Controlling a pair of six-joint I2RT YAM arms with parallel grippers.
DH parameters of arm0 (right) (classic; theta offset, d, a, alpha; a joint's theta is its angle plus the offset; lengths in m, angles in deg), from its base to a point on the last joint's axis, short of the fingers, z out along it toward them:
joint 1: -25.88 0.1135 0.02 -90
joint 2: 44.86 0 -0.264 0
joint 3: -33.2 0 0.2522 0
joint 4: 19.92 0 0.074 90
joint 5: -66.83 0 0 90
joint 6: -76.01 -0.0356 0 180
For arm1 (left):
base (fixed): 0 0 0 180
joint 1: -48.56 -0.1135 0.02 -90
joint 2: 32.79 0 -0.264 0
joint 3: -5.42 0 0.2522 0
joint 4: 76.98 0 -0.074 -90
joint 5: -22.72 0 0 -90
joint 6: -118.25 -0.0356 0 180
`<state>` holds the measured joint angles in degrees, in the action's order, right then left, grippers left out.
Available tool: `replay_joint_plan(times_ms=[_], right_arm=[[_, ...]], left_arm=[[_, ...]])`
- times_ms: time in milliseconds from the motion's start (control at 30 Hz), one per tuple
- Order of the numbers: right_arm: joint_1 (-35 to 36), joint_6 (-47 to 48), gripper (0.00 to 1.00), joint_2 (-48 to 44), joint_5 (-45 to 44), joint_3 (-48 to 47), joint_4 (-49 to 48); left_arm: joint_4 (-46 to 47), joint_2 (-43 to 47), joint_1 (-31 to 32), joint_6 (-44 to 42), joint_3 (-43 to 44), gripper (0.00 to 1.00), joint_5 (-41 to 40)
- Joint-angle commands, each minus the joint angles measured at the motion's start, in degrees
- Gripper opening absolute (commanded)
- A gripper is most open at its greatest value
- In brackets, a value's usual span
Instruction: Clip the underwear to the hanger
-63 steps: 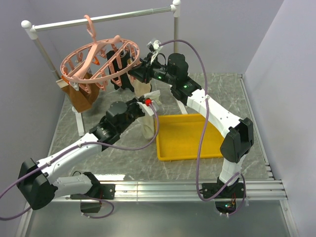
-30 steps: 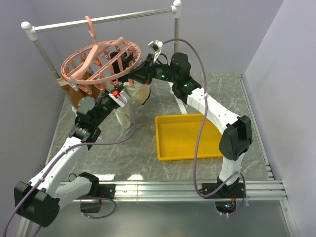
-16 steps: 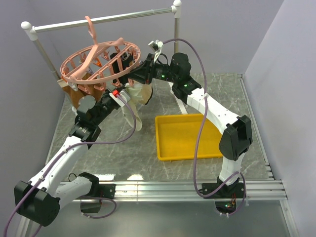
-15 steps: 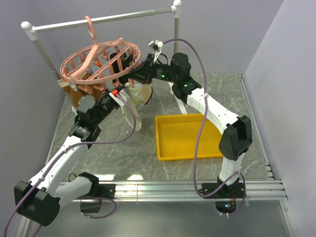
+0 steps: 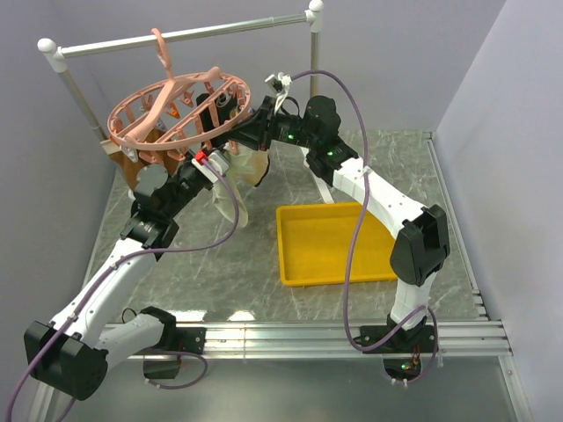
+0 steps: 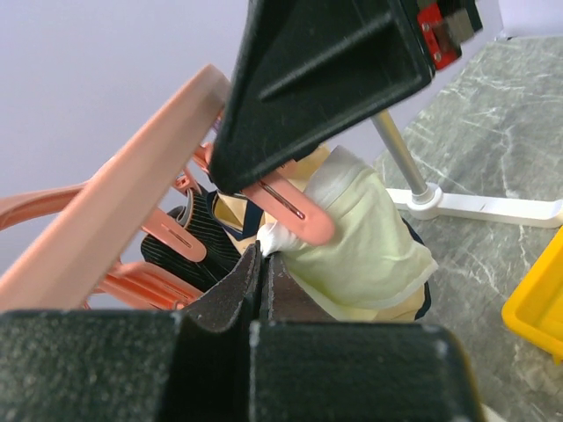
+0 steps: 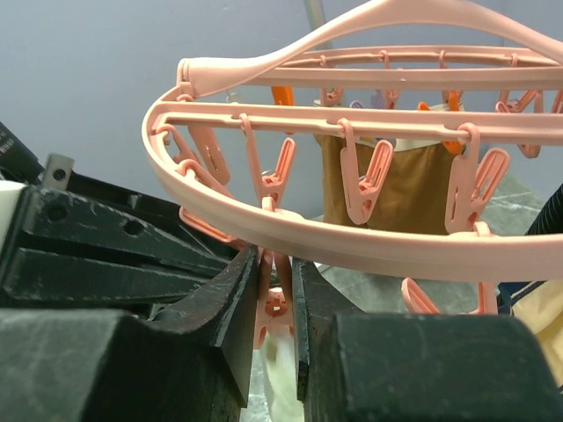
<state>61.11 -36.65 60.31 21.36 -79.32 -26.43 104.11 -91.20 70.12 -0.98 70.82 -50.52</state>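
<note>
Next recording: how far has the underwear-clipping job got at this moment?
Done: the pale cream fabric underwear is raised to the salmon-pink round plastic hanger. In hand: the left gripper pinches its edge while the right gripper squeezes a small pink clip right beside it. Left: I cannot tell that the clip grips the fabric yet; then both grippers let go.

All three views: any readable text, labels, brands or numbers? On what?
No readable text in any view.
The red tab on the black housing in the left wrist view has no legible marking.
The hanger, underwear and yellow tray are plain, with no labels or numbers.
</note>
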Motion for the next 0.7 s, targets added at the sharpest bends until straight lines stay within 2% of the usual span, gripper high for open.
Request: replay_joint_plan(times_ms=[0, 467, 533, 600, 667], right_arm=[[-0.24, 1.12, 0.00, -1.19, 0.82, 1.11, -3.46], [-0.33, -0.99, 0.00, -1.45, 2.93, 0.76, -3.99], [-0.24, -0.99, 0.03, -1.37, 2.84, 0.50, -3.81], [-0.24, -0.73, 0.10, -1.45, 2.67, 0.32, -3.46], [-0.24, -0.46, 0.12, -1.54, 2.58, 0.41, -3.20]], left_arm=[[1.32, -0.03, -0.12, 2.43, 2.94, 0.00, 1.97], [1.23, -1.27, -0.20, 4.36, 4.00, 0.01, 0.65], [1.14, -1.44, -0.12, 4.71, 4.08, 0.00, 0.74], [1.41, -1.44, -0.12, 4.80, 4.09, 0.00, 0.74], [1.49, -1.44, -0.20, 4.89, 4.17, 0.00, 0.82]])
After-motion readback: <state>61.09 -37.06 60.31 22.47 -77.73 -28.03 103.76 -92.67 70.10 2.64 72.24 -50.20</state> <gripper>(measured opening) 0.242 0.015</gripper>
